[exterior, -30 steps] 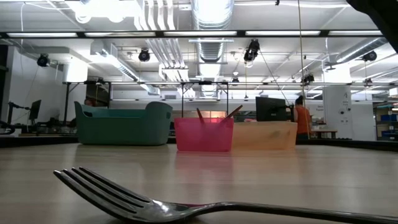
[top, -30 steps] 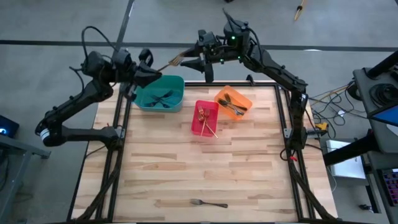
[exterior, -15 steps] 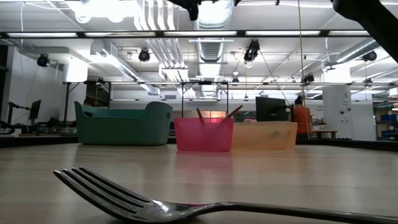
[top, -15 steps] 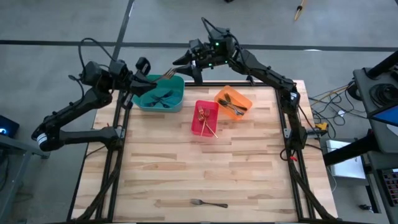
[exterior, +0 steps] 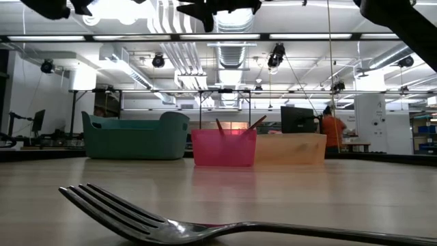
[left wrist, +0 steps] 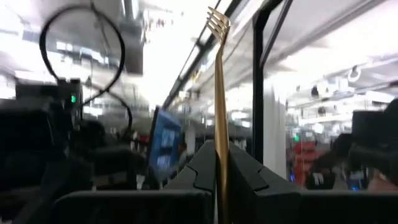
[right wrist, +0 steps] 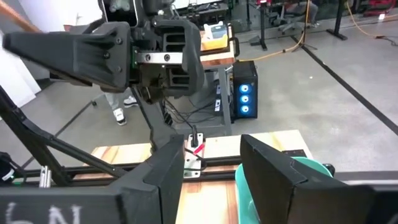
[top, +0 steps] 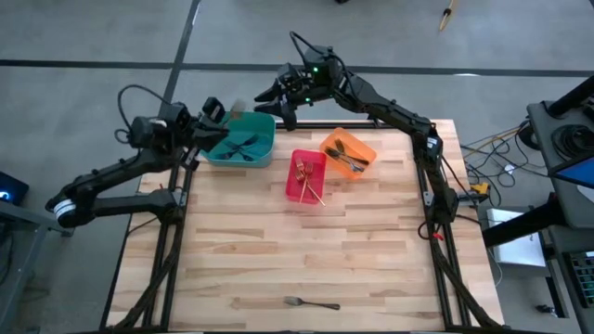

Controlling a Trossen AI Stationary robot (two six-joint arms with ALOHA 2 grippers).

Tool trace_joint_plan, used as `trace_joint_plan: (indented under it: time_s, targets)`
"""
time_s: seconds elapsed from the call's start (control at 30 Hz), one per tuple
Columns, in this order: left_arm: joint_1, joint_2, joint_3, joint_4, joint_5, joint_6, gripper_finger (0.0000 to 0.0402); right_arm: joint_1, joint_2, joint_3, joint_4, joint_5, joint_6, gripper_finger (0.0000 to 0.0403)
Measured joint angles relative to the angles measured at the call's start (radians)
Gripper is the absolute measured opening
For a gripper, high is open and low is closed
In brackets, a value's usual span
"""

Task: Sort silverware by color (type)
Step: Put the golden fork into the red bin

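The left gripper [left wrist: 219, 171], clamped shut on a gold fork [left wrist: 219, 93], hangs by the table's far-left corner, seemingly after a handover from the right gripper [right wrist: 211, 165], whose fingers gape empty, for binning by colour.

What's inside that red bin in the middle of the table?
The red bin holds a few gold forks lying crossed, two handles poking above its rim. Their exact number is hard to tell, since they overlap.
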Motion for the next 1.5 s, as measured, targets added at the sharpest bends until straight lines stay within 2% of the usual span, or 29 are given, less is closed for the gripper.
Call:
trace_joint_plan:
  time_s: [0.13,0.27,0.83,1.5]
  targets:
    - [0.000,-0.001,-0.061,0.163,-0.036,-0.055,0.0000,0.000,0.000,0.000,0.000,0.001,-0.001,0.0144]
    - [0.000,-0.001,-0.101,0.230,-0.080,-0.066,0.0000,0.000,0.000,0.000,0.000,0.028,-0.007,0.0146]
    - [0.005,0.005,-0.134,0.222,-0.186,-0.088,0.0000,0.000,0.000,0.000,-0.001,0.035,-0.016,0.0138]
    - [0.008,0.047,-0.134,0.223,-0.187,-0.072,0.0000,0.002,0.000,0.000,-0.007,0.035,-0.003,0.0130]
